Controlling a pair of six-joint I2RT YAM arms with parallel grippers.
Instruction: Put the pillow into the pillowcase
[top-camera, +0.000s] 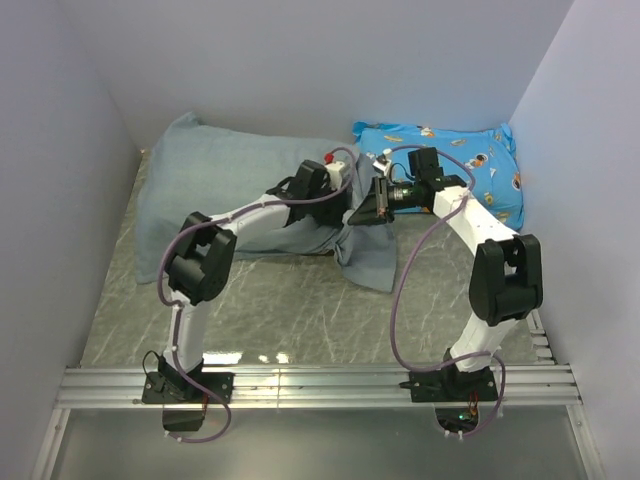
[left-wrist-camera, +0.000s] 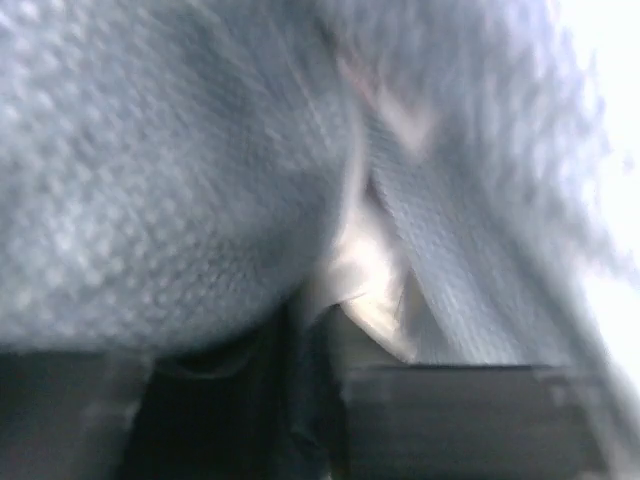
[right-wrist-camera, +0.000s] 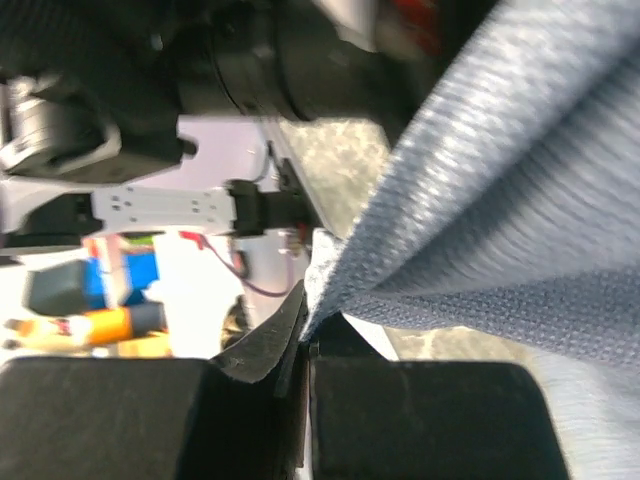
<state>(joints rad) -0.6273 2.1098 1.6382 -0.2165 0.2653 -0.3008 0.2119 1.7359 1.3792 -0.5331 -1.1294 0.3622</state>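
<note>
1. Pinching a fold of the pillowcase (top-camera: 230, 175) w/ the right gripper (right-wrist-camera: 305, 345): jaws clamped tight on grey-blue cloth, seen close up in right wrist view, fabric pulled taut up & to the right from the pinch.
2. Lying across far-left part of the table (top-camera: 300, 320), puffed up & full; right end rumpled, w/ a loose flap spilling twd the near side betw. the two arms.
3. Can't tell state of the left gripper (top-camera: 335, 190): its wrist view blurred, pressed right up against grey-blue weave, so apart or together unclear.
4. Showing only as a small white patch betw. grey-blue folds in left wrist view: the pillow (left-wrist-camera: 365, 290). Not visible from top cam, covered by fabric there.
5. Reaching in w/ both arms to same spot, wrists near each other at the case's right end.
6. Sitting at far right, just beside that end & partly behind right arm: blue cushion (top-camera: 450, 165) w/ cartoon prints.
</note>
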